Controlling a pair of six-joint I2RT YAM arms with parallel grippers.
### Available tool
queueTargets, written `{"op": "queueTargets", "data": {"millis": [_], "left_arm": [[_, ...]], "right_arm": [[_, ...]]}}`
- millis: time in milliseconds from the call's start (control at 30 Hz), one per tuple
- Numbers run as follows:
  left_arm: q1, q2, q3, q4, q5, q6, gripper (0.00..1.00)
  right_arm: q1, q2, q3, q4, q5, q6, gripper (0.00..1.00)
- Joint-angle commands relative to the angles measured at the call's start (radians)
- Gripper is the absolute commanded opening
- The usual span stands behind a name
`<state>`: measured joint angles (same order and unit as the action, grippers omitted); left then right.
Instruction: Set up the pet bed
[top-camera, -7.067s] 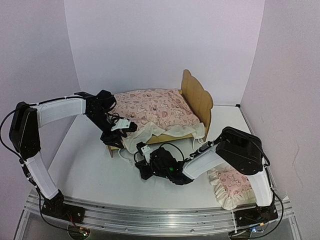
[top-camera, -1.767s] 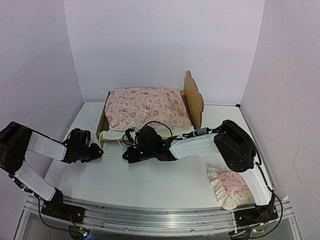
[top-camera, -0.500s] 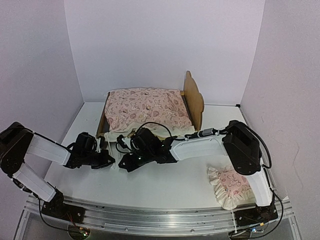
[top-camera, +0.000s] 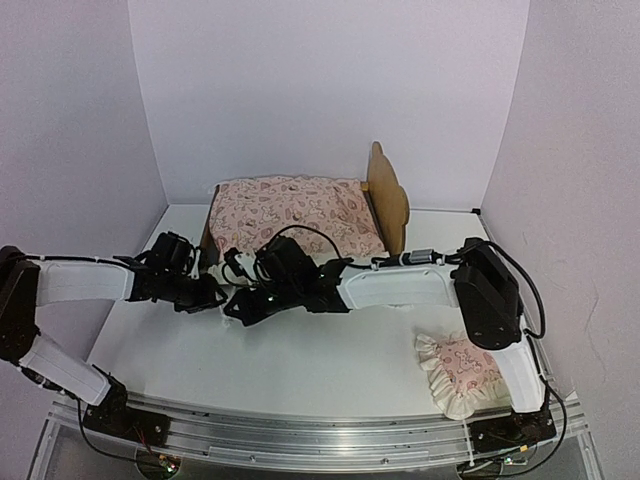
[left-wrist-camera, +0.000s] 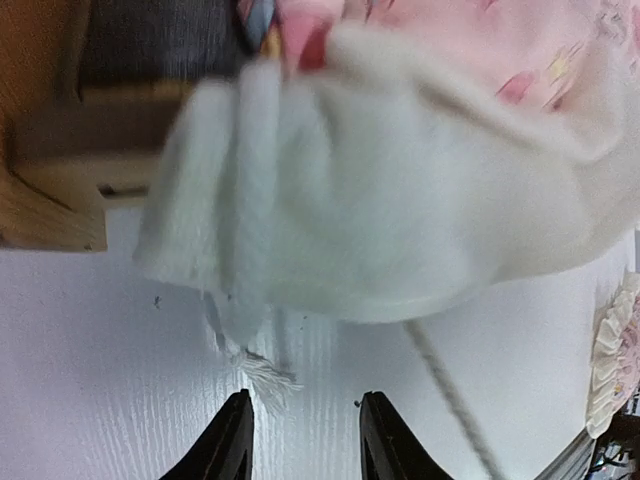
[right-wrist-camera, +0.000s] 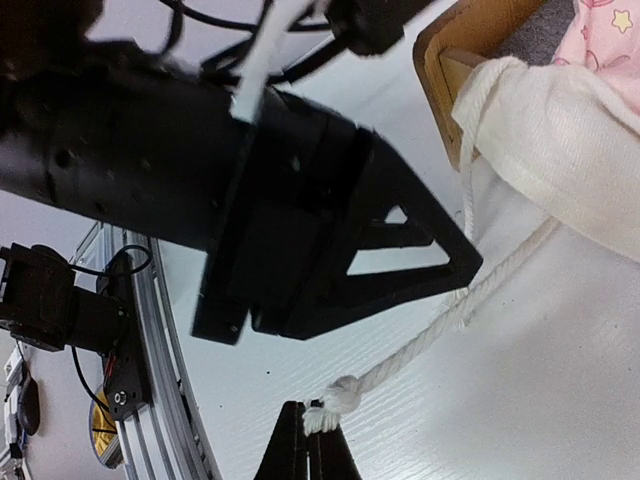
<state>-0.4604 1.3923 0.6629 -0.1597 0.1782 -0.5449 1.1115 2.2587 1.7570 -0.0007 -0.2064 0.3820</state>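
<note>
Left wrist view blurs the cream cloth (left-wrist-camera: 400, 220); left hand (left-wrist-camera: 305, 412) gapes, holding nothing. Right hand (right-wrist-camera: 308, 440) pinches the cord (right-wrist-camera: 420, 340). Pet bed (top-camera: 388, 190) at 12 o'clock on white surface (top-camera: 300, 370), lilac walls (top-camera: 320, 90) around.

Nothing readable showed in any of the three views; no lettering, label, brand, number or sign could be made out.
</note>
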Motion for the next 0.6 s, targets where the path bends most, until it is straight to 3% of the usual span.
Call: {"op": "queueTargets", "data": {"millis": [0,200,367,467,567], "left_arm": [[0.054,-0.107,0.124,-0.308,-0.004,0.044,0.42],[0.095,-0.124,0.127,-0.279,0.182,0.092,0.47],[0.095,0.000,0.143,-0.245,0.329,0.135,0.55],[0.095,0.054,0.168,-0.278,0.360,0.160,0.51],[0.095,0.058,0.171,-0.276,0.373,0.170,0.41]], "right_arm": [[0.007,0.042,0.058,0.010,-0.004,0.007,0.00],[0.018,0.088,0.120,0.026,-0.038,0.017,0.00],[0.021,0.123,0.152,0.065,-0.048,0.025,0.00],[0.021,0.152,0.190,0.067,-0.041,0.023,0.00],[0.022,0.180,0.216,0.071,-0.038,0.026,0.00]]}}
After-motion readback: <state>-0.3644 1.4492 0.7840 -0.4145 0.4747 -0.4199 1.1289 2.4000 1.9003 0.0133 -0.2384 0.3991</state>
